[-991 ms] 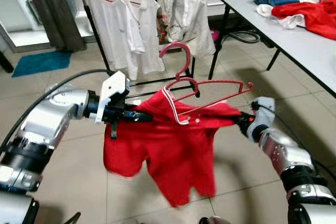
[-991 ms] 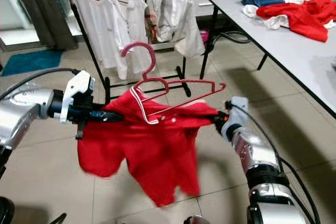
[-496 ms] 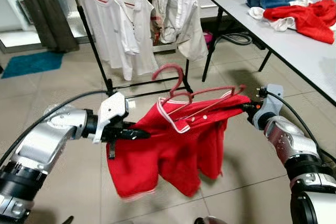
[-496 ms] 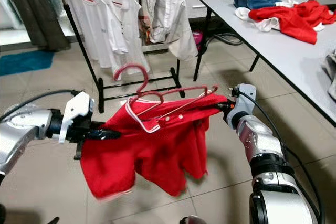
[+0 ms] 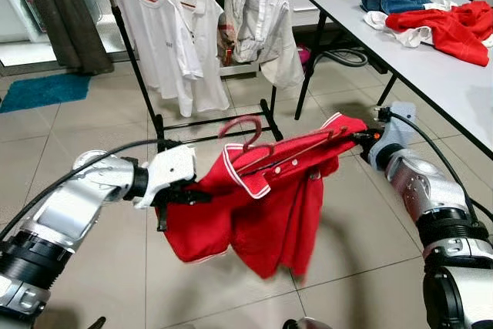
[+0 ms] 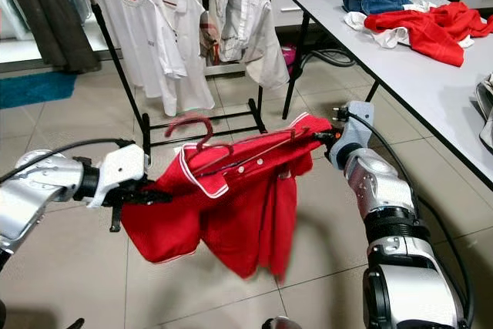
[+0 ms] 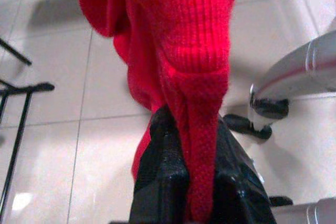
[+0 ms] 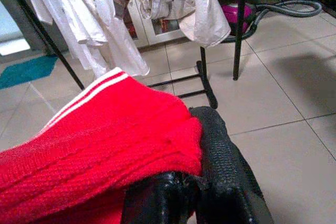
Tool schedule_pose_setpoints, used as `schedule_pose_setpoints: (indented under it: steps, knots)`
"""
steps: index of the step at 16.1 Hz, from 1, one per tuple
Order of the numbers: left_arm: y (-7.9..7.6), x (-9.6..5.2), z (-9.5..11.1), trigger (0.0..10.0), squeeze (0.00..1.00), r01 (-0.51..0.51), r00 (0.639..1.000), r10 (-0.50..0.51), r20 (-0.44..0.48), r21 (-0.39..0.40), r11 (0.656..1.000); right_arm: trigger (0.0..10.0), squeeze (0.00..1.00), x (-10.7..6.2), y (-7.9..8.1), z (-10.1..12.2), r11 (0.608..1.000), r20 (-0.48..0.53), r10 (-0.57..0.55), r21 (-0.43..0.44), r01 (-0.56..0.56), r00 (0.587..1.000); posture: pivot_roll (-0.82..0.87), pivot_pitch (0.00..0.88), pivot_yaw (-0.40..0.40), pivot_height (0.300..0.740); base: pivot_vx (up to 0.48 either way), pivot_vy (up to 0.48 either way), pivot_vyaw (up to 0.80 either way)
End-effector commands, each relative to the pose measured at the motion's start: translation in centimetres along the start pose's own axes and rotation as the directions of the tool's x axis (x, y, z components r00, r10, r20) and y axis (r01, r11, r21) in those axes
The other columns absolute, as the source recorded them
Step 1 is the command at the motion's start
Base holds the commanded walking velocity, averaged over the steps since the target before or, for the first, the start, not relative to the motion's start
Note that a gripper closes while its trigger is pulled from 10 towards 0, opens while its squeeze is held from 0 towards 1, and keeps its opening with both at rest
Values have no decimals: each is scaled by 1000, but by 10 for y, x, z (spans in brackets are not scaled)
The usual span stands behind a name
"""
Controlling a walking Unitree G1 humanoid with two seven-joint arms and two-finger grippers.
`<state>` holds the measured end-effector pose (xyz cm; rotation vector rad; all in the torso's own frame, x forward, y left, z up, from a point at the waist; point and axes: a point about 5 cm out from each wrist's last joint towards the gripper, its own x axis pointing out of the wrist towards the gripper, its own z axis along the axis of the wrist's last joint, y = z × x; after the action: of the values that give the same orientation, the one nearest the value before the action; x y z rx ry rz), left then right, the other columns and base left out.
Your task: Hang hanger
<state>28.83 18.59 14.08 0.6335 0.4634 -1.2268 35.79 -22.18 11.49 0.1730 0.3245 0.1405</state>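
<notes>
A red polo shirt (image 5: 262, 198) with white collar trim hangs between my two arms, on a red hanger (image 5: 258, 144) whose hook sticks up at the collar. My left gripper (image 5: 196, 196) is shut on the shirt's left shoulder; its fingers (image 7: 163, 182) pinch the red knit. My right gripper (image 5: 360, 136) is shut on the right shoulder, red fabric bunched against its fingers (image 8: 220, 156). The black clothes rack (image 5: 142, 59) stands beyond the shirt, with white shirts (image 5: 173, 36) on red hangers.
A grey table (image 5: 431, 52) at the right carries red, white and blue clothes (image 5: 443, 21). A dark curtain (image 5: 65, 13) and a blue mat (image 5: 46, 90) lie at the far left. A pink vacuum with a hose (image 5: 339, 55) sits under the table. Tiled floor surrounds the rack.
The shirt's right shoulder has risen and come nearer the rack as my right gripper lifted. The hanger now lies lower against the collar. The camera view shifted slightly.
</notes>
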Motion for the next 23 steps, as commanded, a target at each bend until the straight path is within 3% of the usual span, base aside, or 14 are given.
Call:
schedule_pose_setpoints:
  steps: [1, 6, 8, 12, 16, 19, 23]
  knots:
    - [6, -13, -21, 0, 0, -53, 989, 48, -139, -34, 998, 0, 0, -7, -18, 28, 994, 90, -105, -20, 107, 990, -93, 0, 8, 740, 0, 0, 0]
    - [21, -13, -35, 0, 0, -196, 941, 188, -281, 0, 981, 0, 0, -8, -5, 35, 995, 112, -67, -61, 74, 991, -86, 0, -2, 740, 0, 0, 0]
    - [21, -8, -35, 0, 0, -158, 935, 163, -314, 42, 987, 0, 0, -5, 12, 35, 993, 97, -11, -113, 22, 995, -89, 0, 0, 740, 0, 0, 0]
    - [34, -1, -33, 0, 0, -204, 912, 210, -352, 55, 977, 0, 0, -2, 42, 28, 963, 34, 59, -263, -48, 998, -93, 0, 6, 740, 0, 0, 0]
    - [41, 11, -21, 0, 0, -229, 931, 235, -281, 55, 972, 0, 0, -5, 69, 22, 949, 9, 111, -297, -104, 994, -97, 0, 15, 740, 0, 0, 0]
    - [37, 30, -9, 0, 0, -185, 952, 194, -235, 59, 981, 0, 0, -8, 96, 17, 958, -5, 172, -231, -169, 985, -101, 0, 20, 740, 0, 0, 0]
    - [37, 39, -8, 0, 0, -185, 957, 193, -218, 58, 981, 0, 0, -14, 107, 6, 953, -41, 191, -230, -195, 981, -106, 0, 25, 740, 0, 0, 0]
